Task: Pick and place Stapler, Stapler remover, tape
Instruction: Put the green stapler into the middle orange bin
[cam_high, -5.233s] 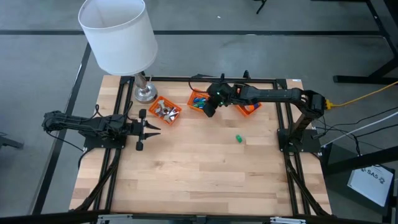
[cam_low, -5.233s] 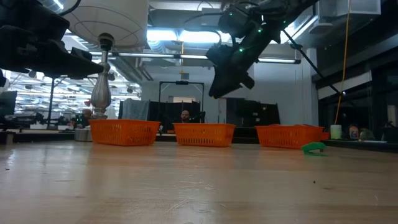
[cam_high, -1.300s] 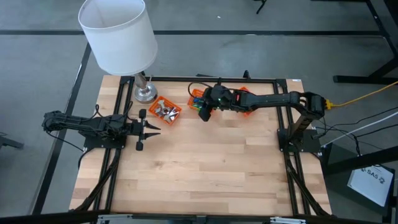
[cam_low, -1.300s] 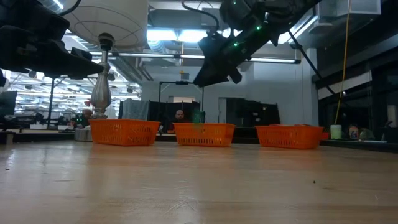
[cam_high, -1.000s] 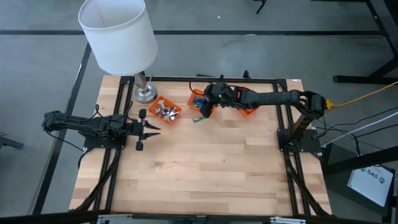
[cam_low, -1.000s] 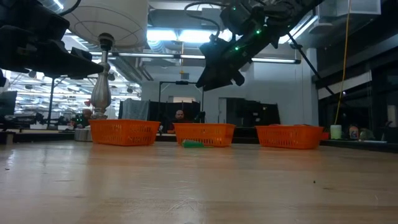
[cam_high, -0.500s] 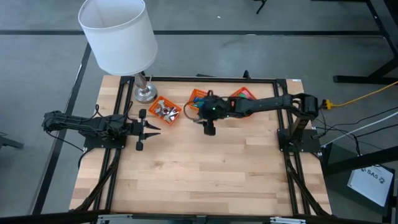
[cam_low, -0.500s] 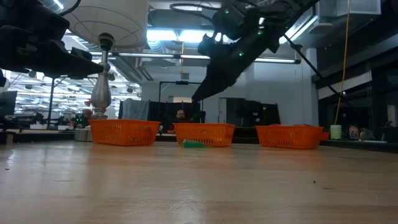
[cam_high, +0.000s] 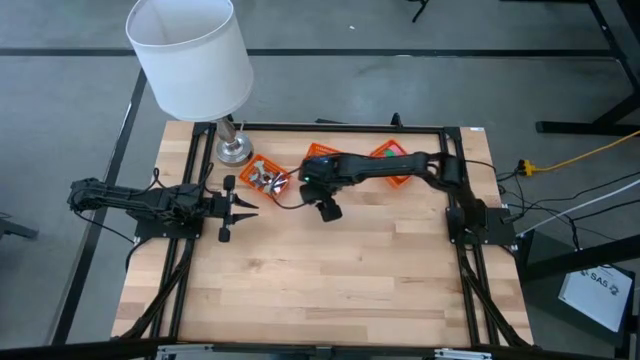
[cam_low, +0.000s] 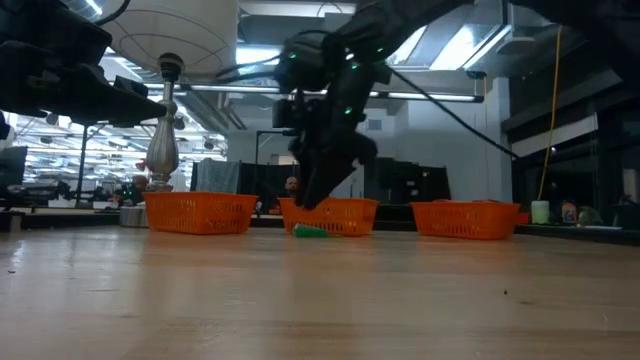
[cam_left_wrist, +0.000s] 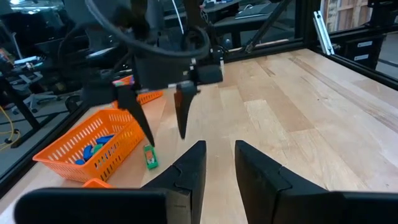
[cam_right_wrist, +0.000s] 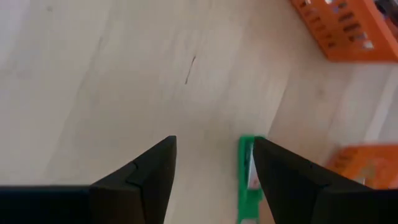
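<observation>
The right hand (cam_left_wrist: 163, 118) is hanging with its fingers wide apart just above the green stapler (cam_left_wrist: 150, 156), which is lying on the counter (cam_high: 330, 280) beside the middle orange basket (cam_left_wrist: 87, 146).

From above, the middle basket (cam_high: 318, 152) was largely covered by the right arm, and the green item (cam_right_wrist: 247, 180) beside it could not be made out there. In the right wrist view that green item ran off the frame's edge, so its kind could not be told. What filled the basket (cam_high: 264, 178) nearest the lamp (cam_high: 190, 55) was too small to identify.
</observation>
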